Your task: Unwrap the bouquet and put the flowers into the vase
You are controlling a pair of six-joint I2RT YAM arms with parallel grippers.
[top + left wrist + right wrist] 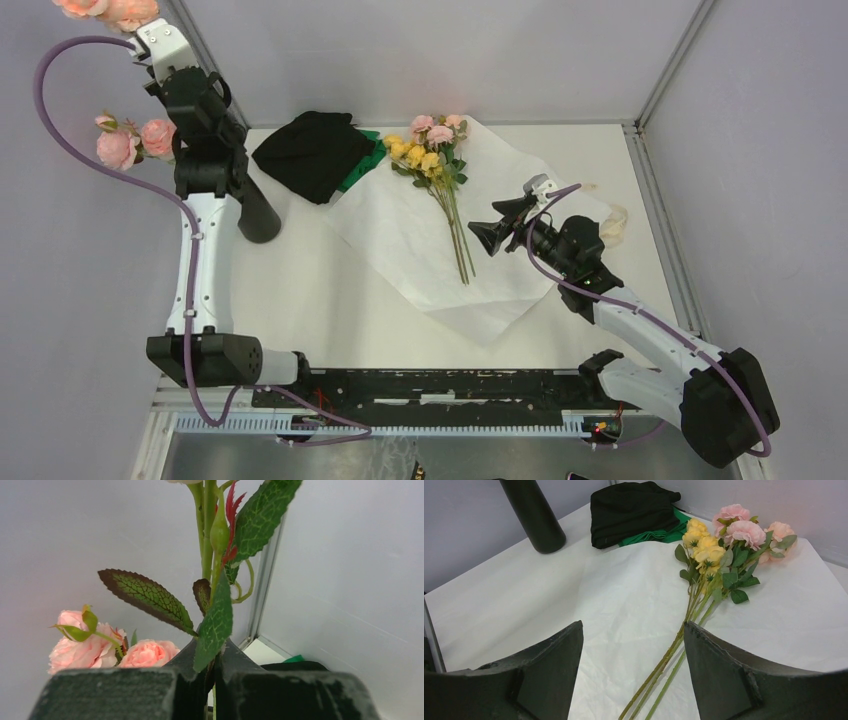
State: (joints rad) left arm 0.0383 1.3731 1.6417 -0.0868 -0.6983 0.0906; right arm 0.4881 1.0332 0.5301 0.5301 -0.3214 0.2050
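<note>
**Overhead view.** Only here is the whole table (290, 300) recorded.
- The flowers (436, 158) are found lying on the white paper sheet (400, 240), which is spread open at mid-table. The heads are directed to the far side and the stem ends to the near side.
- The vase (262, 218) is seen standing on the table left of the sheet. It is well apart from the flowers and just beside the left arm (205, 240).
- A black-and-green cloth heap (315, 155) is noted between the vase and the flower heads, at the sheet's far corner.

**Left wrist view.** Detail lost overhead is supplied here. The left gripper (212, 665) is seen pressed together on a separate rose stem (206, 540), which is held up off the table. Veined leaves, a green bud and two pink blooms low on the left are recorded on it.

**Right wrist view.** The right gripper (633, 630) is shown with its fingers wide apart and nothing between them. It is held above the sheet, near the lower ends of the stems.

The flowers are seen most closely from this angle:
- Yellow roses are clustered on the left.
- Pink and peach roses are set on the right.
- Small green leaves are noted beneath the heads.
- The thin green stems are laid close together across the paper.
</note>
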